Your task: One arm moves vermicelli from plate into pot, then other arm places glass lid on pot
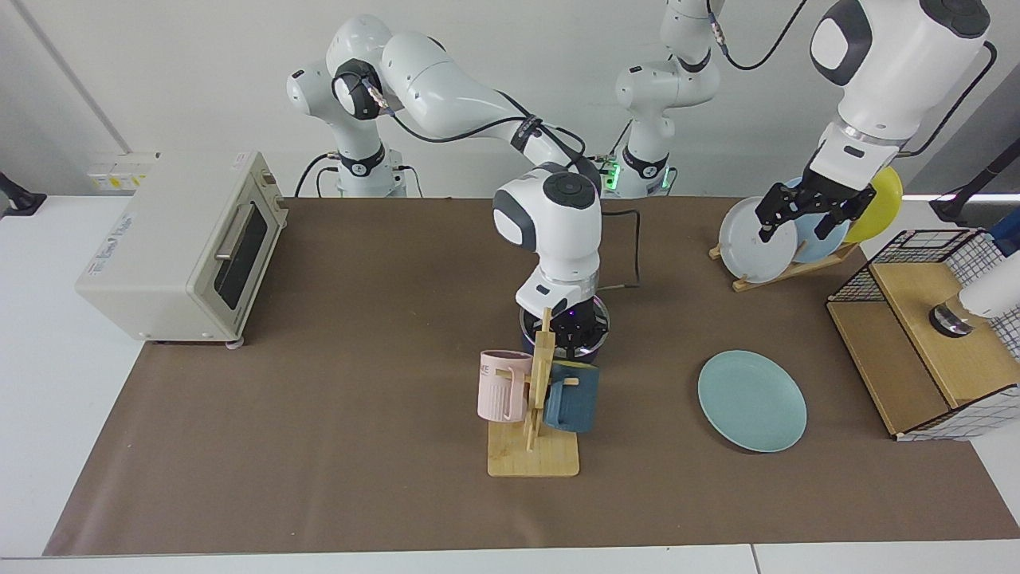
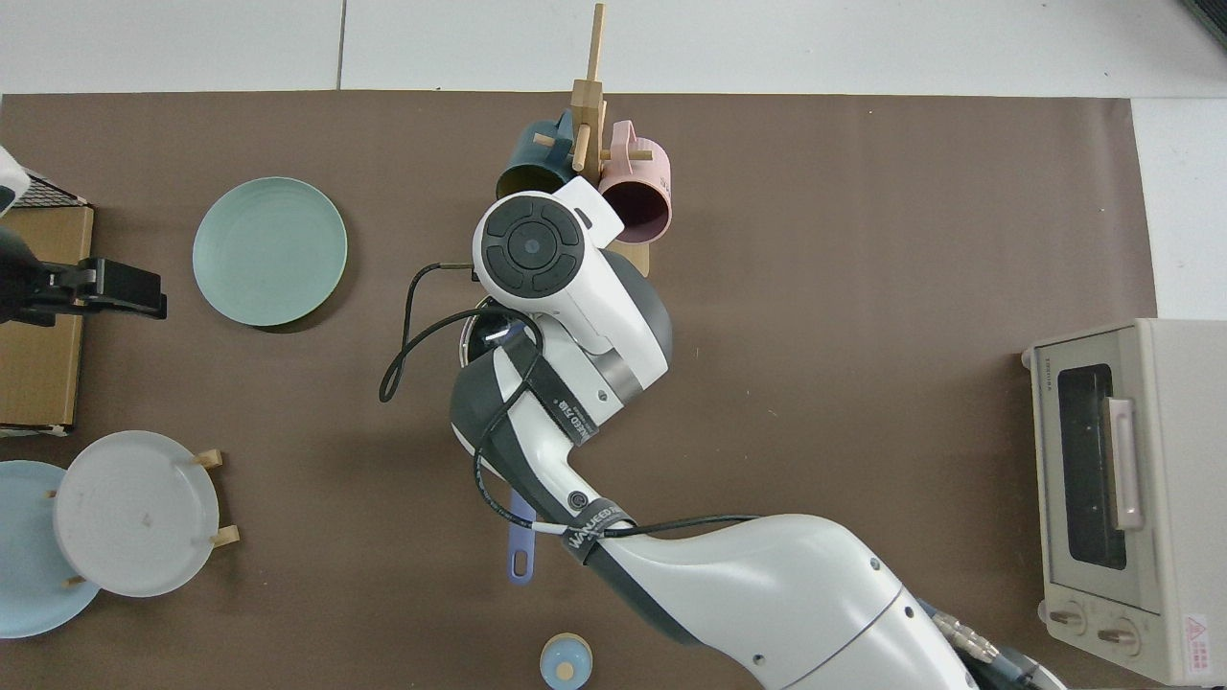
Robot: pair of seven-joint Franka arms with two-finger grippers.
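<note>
table [image 1: 335, 446]: brown mat | on it: plate [image 1: 752, 401], mug stand [image 1: 532, 458], toaster oven [image 1: 179, 247], probably pot [image 1: 594, 339]

Arm straps [image 2: 596, 527]: black bands around the reaching arm carry white lettering, roughly "WANJEED", only partly legible.
Oven [image 2: 1122, 498] top: small "TOSHIBA" mark near its back corner, barely legible.
Oven side [image 1: 111, 239]: blue slanted lettering, too blurred to read.
Oven front corner [image 2: 1194, 628]: red triangular warning sign with tiny unreadable print beside the knobs.
</note>
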